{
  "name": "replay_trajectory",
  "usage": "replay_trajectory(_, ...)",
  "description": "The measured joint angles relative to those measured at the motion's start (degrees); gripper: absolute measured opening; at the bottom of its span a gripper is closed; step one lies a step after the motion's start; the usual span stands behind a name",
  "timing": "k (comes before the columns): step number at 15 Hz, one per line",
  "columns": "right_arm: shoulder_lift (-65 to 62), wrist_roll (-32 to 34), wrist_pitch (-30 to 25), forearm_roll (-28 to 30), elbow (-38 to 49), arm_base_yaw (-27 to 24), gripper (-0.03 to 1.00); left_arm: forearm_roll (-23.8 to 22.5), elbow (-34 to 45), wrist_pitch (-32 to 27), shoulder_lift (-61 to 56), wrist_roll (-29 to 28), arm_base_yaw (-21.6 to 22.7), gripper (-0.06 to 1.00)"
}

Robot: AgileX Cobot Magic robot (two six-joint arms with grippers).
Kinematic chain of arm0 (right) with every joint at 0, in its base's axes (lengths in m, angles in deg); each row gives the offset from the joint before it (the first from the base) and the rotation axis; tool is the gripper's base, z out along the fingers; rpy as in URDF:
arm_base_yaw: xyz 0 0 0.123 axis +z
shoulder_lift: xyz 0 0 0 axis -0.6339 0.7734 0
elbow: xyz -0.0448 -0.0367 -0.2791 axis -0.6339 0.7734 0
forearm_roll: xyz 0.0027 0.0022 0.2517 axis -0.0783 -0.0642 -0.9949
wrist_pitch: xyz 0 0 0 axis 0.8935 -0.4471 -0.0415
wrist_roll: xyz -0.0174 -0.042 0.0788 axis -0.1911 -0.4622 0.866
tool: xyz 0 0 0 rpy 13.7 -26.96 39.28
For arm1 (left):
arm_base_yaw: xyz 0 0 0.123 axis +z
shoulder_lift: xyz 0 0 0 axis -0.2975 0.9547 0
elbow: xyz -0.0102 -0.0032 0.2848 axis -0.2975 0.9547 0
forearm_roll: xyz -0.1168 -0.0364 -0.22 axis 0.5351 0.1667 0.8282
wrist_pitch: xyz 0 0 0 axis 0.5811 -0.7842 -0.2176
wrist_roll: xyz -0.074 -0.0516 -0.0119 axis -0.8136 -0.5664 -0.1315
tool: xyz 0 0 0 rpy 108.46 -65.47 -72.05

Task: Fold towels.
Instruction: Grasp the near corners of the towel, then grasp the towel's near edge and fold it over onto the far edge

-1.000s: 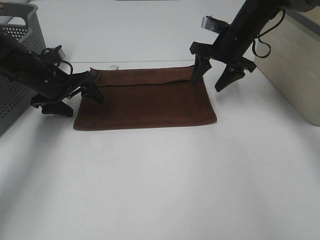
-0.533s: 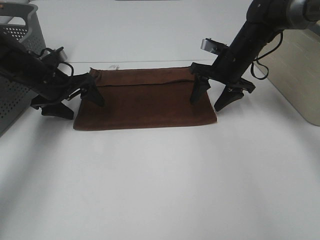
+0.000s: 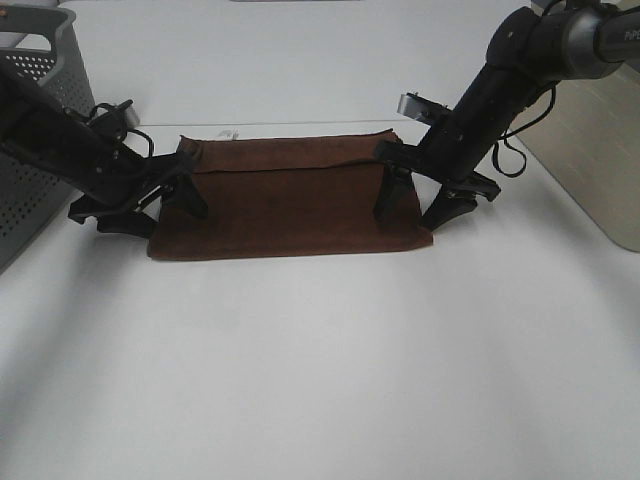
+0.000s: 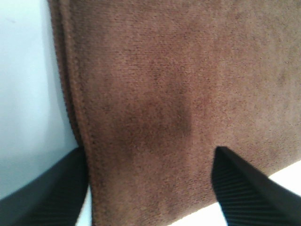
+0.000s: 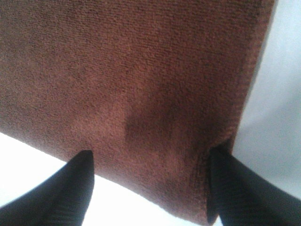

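Note:
The towel (image 3: 290, 195) is a dark reddish-brown cloth lying flat on the white table (image 3: 320, 350), folded into a rectangle, with a small white tag (image 3: 228, 133) at its far edge. My left gripper (image 3: 160, 208) is down at the towel's left edge, open, one finger on the cloth and the other on the table outside it. In the left wrist view the left gripper (image 4: 149, 155) straddles the hemmed edge of the towel (image 4: 155, 84). My right gripper (image 3: 408, 218) stands open over the near right corner. There the right gripper (image 5: 150, 154) spans the towel (image 5: 131, 70), one finger at its edge.
A grey perforated basket (image 3: 30, 120) stands at the far left behind my left arm. A beige box (image 3: 600, 130) sits along the right side. White table stretches in front of the towel.
My right gripper has come down and toward the near right corner of the towel. My left gripper has shifted slightly and its jaws have narrowed a little over the left edge.

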Motion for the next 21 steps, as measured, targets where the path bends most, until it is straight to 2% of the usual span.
replay_trajectory(2,0.34,0.00,1.26,0.29,0.00,0.00,0.49,0.23,-0.06,0.00,0.69,-0.06,-0.52,0.43)
replay_trajectory(4,0.52,0.00,2.29,1.20,0.00,0.00,0.21,-0.29,-0.06,0.17,1.20,-0.11,-0.63,0.13)
replay_trajectory(5,0.52,0.00,2.35,1.38,0.00,0.00,0.03,-0.57,-0.06,0.23,1.20,-0.17,-0.63,0.02)
replay_trajectory(9,0.17,0.92,1.83,1.66,0.23,0.00,0.00,-0.92,0.00,0.17,0.92,-0.17,-0.63,0.02)
replay_trajectory(12,-4.41,1.26,3.21,1.66,5.61,0.00,0.00,-3.90,0.86,-1.38,-2.18,-0.17,-0.69,0.02)
replay_trajectory(14,-8.65,1.26,5.61,1.60,13.12,0.00,0.00,-4.18,4.93,-1.49,-5.56,-0.17,-1.32,0.02)
replay_trajectory(19,-19.77,1.03,13.24,0.29,35.75,0.17,0.00,-4.24,22.46,0.17,-13.92,-0.17,-2.23,0.02)
replay_trajectory(21,-22.75,-1.03,15.53,-1.66,42.57,0.52,0.00,-4.18,26.64,1.32,-16.62,-0.17,-2.29,0.02)
